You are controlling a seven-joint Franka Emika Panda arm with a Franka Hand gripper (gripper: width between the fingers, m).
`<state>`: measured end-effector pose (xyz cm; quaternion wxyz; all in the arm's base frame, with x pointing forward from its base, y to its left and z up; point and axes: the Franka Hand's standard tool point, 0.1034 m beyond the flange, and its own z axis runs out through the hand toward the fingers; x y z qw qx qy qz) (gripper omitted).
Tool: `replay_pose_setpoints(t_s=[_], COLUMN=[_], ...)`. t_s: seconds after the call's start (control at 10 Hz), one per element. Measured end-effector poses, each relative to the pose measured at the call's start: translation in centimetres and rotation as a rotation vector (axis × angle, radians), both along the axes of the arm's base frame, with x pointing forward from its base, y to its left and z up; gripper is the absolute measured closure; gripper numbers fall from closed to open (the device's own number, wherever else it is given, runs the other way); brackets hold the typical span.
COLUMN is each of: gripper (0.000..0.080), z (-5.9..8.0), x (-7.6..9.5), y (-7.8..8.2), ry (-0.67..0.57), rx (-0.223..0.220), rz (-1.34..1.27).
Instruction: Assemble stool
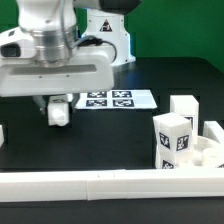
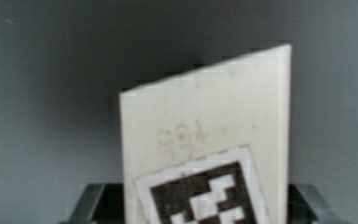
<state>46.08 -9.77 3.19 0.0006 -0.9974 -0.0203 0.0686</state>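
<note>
Stool: not assembled. Its white parts stand apart on the black counter (image 1: 120,140).

Exterior view. The arm (image 1: 45,50) reaches down on the exterior view's left. The pincer (image 1: 58,113) sits low over the counter, just in front of the marker board (image 1: 110,100). What the pincer holds cannot be made out clearly from here. On the exterior view's right, an upright leg (image 1: 172,140) with black-and-white tags on two faces stands near the long white rail (image 1: 100,186), which runs along the front of the counter. A rear block (image 1: 185,105) stands behind the upright leg. A side block (image 1: 212,135) stands further toward the exterior view's right. A low white part (image 1: 200,158) lies between the upright leg and the side block; it is partly hidden and its shape cannot be determined.

Wrist view. The pincer is closed on a held leg (image 2: 202,115), a white block seen against the dark counter. A square tag (image 2: 211,195) sits on the face toward the camera, at the gripped end. The dark fingers (image 2: 98,202) press against opposite sides of that end. The block appears tilted in this view.
</note>
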Motion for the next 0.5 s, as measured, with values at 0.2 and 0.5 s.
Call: replay_pose_setpoints(t_s=[0.2, 0.5], gripper=[0.0479, 0.0479], z=[-0.1, 0.0], x=[0.0, 0.2], y=[0.5, 2.0], ry=[-0.003, 0.005], rx=[0.004, 0.027], rz=[0.121, 0.438])
